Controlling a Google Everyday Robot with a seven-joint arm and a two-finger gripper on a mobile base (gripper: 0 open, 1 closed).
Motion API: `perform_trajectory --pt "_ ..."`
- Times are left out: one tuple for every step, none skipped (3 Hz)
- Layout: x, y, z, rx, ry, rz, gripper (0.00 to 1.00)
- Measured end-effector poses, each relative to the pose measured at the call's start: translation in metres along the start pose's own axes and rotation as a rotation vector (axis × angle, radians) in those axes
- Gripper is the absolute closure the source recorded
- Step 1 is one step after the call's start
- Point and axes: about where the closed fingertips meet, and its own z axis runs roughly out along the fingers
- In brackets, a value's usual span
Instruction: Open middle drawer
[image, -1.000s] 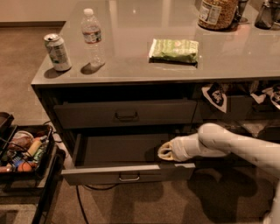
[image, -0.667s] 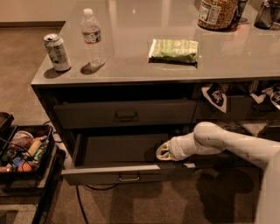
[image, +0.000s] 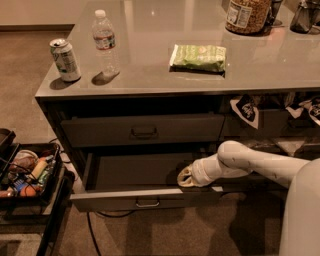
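The middle drawer (image: 115, 199) is pulled out under the counter, showing a plain grey inside and a small bar handle (image: 147, 202) on its low front. Above it, the taller-fronted top drawer (image: 100, 131) is closed. My gripper (image: 185, 177) is at the end of a white arm (image: 250, 162) that reaches in from the right. It hangs over the right end of the open drawer, just behind the front panel.
On the counter (image: 150, 80) stand a soda can (image: 65, 60), a water bottle (image: 105, 42), a green snack bag (image: 198, 57) and a jar (image: 245, 15). A low cart (image: 30, 175) of small items stands at left. A cable (image: 92, 232) lies on the floor. Cloth (image: 247, 111) hangs from the right-hand drawers.
The gripper and forearm have shifted slightly left and down over the drawer's right end. The drawer stays about as far out as before.
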Motion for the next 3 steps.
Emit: perform_trajectory --pt "0.001 0.016 0.003 -0.030 -0.007 0.008 1.00" --pt "0.005 0.019 0.014 -0.005 -0.041 -0.065 1.00" --pt "0.004 0.044 -0.013 -0.035 -0.036 -0.041 1.00"
